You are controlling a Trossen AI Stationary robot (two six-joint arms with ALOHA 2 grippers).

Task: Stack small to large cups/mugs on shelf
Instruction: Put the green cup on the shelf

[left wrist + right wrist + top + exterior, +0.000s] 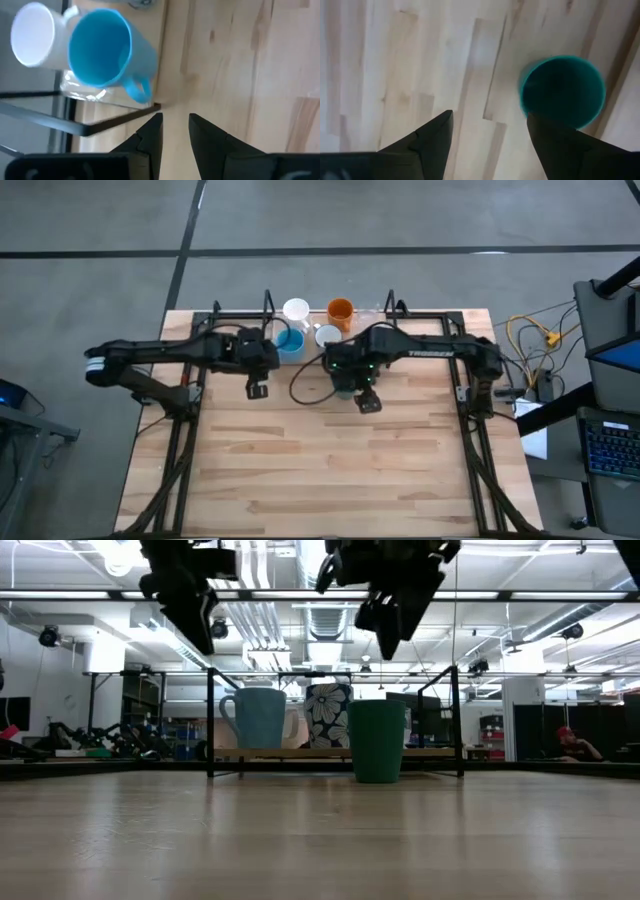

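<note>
judging most cups already standing on the shelf (240, 330), dark green cup (377, 741) waiting on the table, right gripper (490, 132) hovering released above it, left gripper (175, 131) hanging narrowly parted, empty.

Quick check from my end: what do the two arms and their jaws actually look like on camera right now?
Both arms are dark, jointed and slim. The left arm ends toward its base in a white band; the right arm carries pale lettering along its link, and a black cable loops beside it. The left gripper has narrow, tapered black jaws; the right gripper has the same tapered, wedge-shaped black ones.
</note>
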